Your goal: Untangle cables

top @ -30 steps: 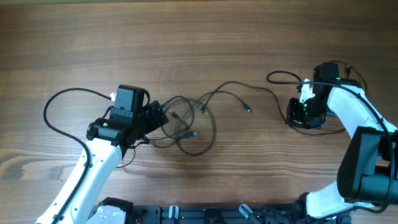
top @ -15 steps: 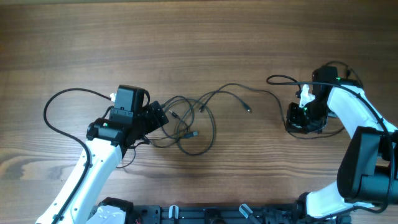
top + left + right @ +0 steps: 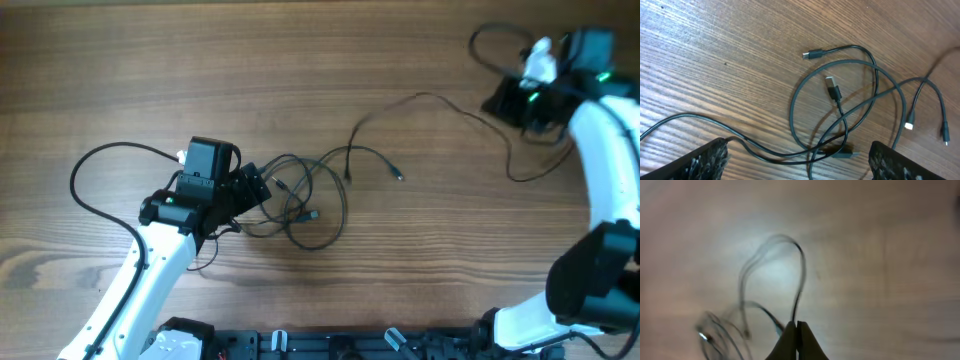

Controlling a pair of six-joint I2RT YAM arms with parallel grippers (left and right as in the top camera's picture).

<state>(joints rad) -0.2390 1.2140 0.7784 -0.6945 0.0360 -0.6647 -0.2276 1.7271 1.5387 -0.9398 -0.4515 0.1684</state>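
The cables (image 3: pixel 310 200) lie as a tangle of thin black loops on the wooden table left of centre, with small plug ends (image 3: pixel 398 176) lying loose. My left gripper (image 3: pixel 255 190) sits at the tangle's left edge. In the left wrist view it (image 3: pixel 800 165) is open, with several strands (image 3: pixel 840 107) lying between and beyond its fingers. My right gripper (image 3: pixel 500 104) is at the far right corner, shut on one cable (image 3: pixel 415 96) that stretches back to the tangle. The right wrist view is blurred but shows the jaws (image 3: pixel 797 326) pinching that strand (image 3: pixel 801 275).
The left arm's thicker black cable (image 3: pixel 100 160) loops on the table at the left. A thin cable tail (image 3: pixel 515 172) hangs below the right gripper. The table is bare wood (image 3: pixel 300 60) along the far side.
My right gripper has moved away toward the far right corner with the cable in it, drawing one long strand out of the tangle. The left gripper has not moved.
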